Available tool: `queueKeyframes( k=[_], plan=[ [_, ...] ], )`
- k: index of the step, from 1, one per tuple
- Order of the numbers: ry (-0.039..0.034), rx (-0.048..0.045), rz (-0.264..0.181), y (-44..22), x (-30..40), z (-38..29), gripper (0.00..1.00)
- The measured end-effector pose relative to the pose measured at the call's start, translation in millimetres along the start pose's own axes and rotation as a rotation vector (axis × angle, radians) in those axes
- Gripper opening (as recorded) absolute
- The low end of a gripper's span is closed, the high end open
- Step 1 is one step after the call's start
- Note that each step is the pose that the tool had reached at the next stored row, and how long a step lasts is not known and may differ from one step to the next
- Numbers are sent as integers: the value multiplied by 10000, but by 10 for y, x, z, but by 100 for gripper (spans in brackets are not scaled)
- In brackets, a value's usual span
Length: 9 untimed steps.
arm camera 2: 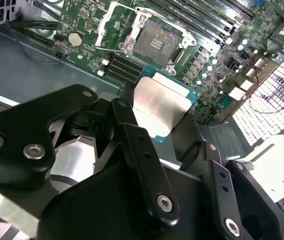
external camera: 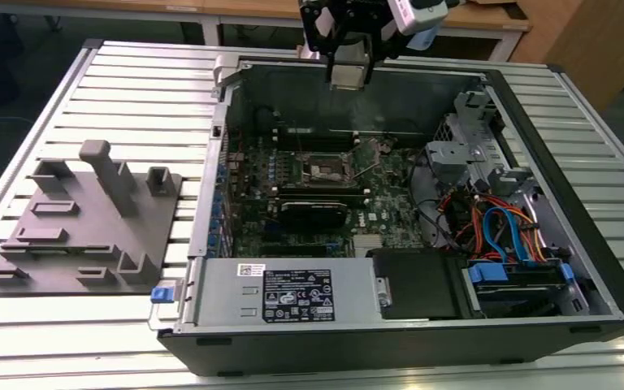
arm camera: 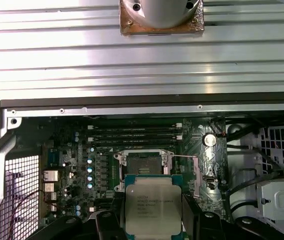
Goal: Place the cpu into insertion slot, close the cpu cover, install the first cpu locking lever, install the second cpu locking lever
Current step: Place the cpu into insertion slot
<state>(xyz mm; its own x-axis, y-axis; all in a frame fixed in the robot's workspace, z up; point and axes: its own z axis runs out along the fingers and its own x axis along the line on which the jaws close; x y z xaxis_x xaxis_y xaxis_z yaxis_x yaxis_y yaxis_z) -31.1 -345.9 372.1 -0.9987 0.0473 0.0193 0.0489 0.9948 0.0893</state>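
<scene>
In both wrist views my gripper [arm camera 2: 163, 117] [arm camera: 153, 216] is shut on the cpu [arm camera 2: 163, 102] [arm camera: 153, 202], a flat square chip with a silvery top, gripped by two opposite edges. In the exterior view the gripper [external camera: 348, 71] hangs with the cpu [external camera: 347, 78] above the far wall of the opened computer case, well above the board. The insertion slot [external camera: 323, 169] [arm camera 2: 157, 42] [arm camera: 143, 164] lies bare on the green board, its dark contact field showing. The cpu cover [arm camera 2: 110, 24] [arm camera: 192, 175] is swung open beside the slot.
A grey power supply box [external camera: 279, 296] fills the case's near side. A drive cage with orange and blue cables [external camera: 507, 236] sits at the exterior view's right. A black module [external camera: 312, 213] lies near the slot. A grey fixture block [external camera: 84, 219] stands on the slatted table [external camera: 106, 89].
</scene>
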Motion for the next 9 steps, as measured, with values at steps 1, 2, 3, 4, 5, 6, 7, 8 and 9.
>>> queueKeyframes(
  k=[1, 2, 3, 4, 5, 6, 7, 8, 9],
  plan=[
    [0, 1, 0, 0, 0, 0, 54],
    [0, 0, 0, 0, 0, 0, 54],
    [0, 0, 0, 0, 0, 0, 54],
    [0, 1, 1, 0, 0, 0, 54],
    [0, 1, 1, 0, 0, 0, 54],
    [0, 1, 1, 0, 0, 0, 54],
    [0, 0, 1, 0, 0, 0, 54],
    [0, 1, 5, 0, 0, 0, 54],
    [-2, 0, 16, 0, 0, 0, 54]
  ],
)
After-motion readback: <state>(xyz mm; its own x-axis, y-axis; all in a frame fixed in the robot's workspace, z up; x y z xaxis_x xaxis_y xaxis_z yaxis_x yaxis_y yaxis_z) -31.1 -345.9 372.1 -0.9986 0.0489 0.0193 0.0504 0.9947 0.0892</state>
